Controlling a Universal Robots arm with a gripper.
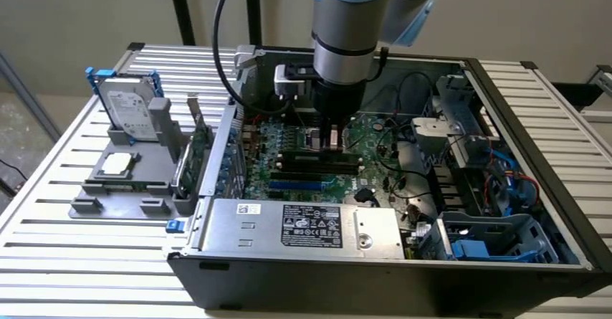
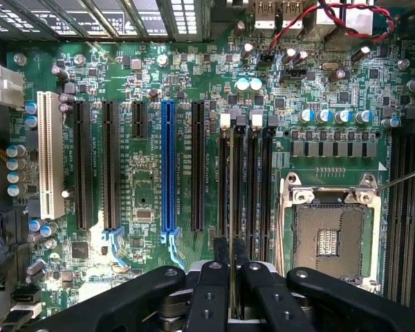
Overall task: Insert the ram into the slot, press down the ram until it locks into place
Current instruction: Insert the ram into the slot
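One robot gripper (image 1: 332, 141) hangs inside the open black computer case (image 1: 535, 154), its two black fingers (image 2: 216, 277) clenched on one long thin green ram stick (image 2: 232, 187), seen edge-on. The ram runs along the four long narrow black plastic memory slots (image 2: 253, 187), over the two nearest the one long blue socket (image 2: 168, 166); I cannot tell whether it is seated. On the exterior view's clock face, from the gripper, one grey hard drive (image 1: 129, 111) lies at 9 o'clock and one silver power-supply box (image 1: 301, 226) at 6 o'clock

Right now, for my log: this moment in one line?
claw: shut on ram | ram: edge-on at slot | locked: cannot tell
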